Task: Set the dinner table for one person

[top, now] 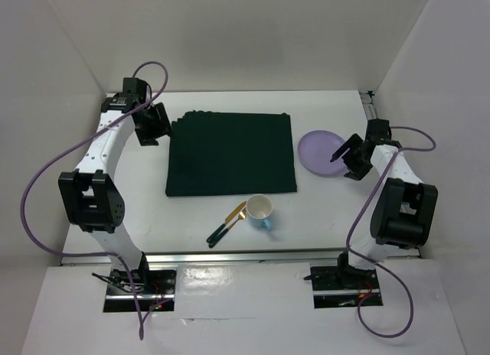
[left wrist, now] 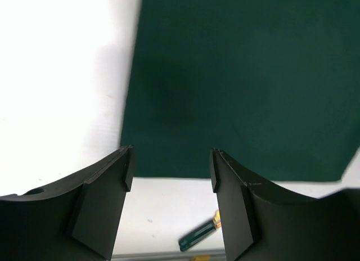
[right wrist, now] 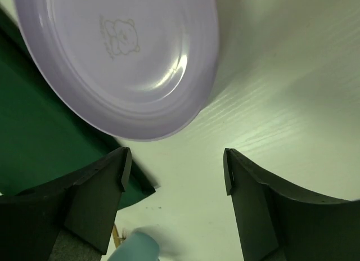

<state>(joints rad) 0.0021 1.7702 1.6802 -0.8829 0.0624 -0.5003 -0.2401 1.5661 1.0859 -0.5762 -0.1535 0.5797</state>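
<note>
at placemat left edge, left gripper gapes empty; right gripper likewise by plate.

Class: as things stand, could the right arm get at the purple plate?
Probably yes: the right pincer hangs open right beside the purple plate, nothing lies between them, and the plate is bare.

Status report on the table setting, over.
Left tool open, empty, by placemat edge. Right tool open, empty, beside purple plate. Dinner table: placemat bare; plate, cup, cutlery off it. Nothing blocking either tool.
</note>
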